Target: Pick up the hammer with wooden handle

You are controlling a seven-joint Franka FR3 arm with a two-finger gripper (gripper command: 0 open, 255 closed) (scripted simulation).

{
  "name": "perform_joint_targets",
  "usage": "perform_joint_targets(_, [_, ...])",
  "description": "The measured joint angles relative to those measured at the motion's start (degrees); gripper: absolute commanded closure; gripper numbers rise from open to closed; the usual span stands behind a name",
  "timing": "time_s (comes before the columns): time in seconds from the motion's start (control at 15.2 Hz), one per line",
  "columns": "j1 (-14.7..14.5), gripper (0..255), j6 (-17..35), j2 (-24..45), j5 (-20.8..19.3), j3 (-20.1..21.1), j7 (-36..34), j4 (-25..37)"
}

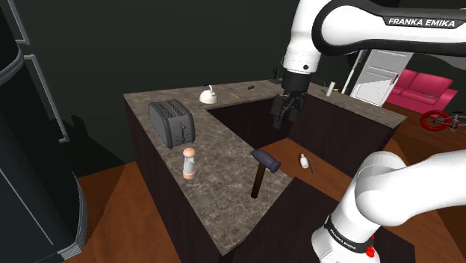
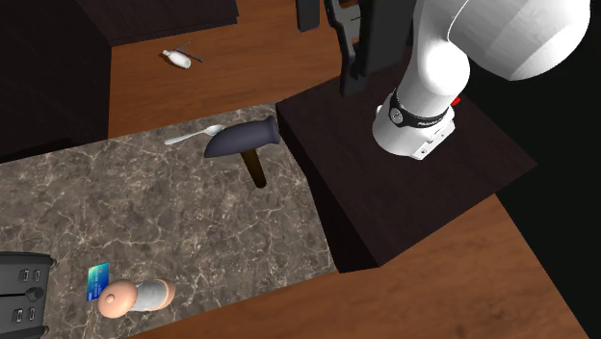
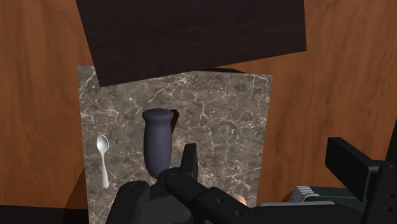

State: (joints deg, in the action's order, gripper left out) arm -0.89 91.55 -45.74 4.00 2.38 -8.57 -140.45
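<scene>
Shoulder view: my all-black two-finger gripper (image 1: pixel 286 118) hangs open, well apart from the dark-headed, brown wooden-handled hammer (image 1: pixel 261 173) on the grey marbled countertop (image 1: pixel 224 142). Second exterior view: it sits just beside a silver spoon (image 2: pixel 191 136). Wrist view: I would centre over its head before descending.

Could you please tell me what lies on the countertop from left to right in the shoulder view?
Toaster, white kettle, hammer; the shaker overlaps the toaster sideways, so it is left out.
</scene>
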Motion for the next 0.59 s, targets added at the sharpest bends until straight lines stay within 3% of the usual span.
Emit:
perform_joint_targets(0.26, [0.60,0,3.66,1.23,-0.80,-1.29,1.63,-2.42])
perform_joint_targets(0.59, [2.21,0,13.26,6.21,-2.75,-4.72,5.79,-6.86])
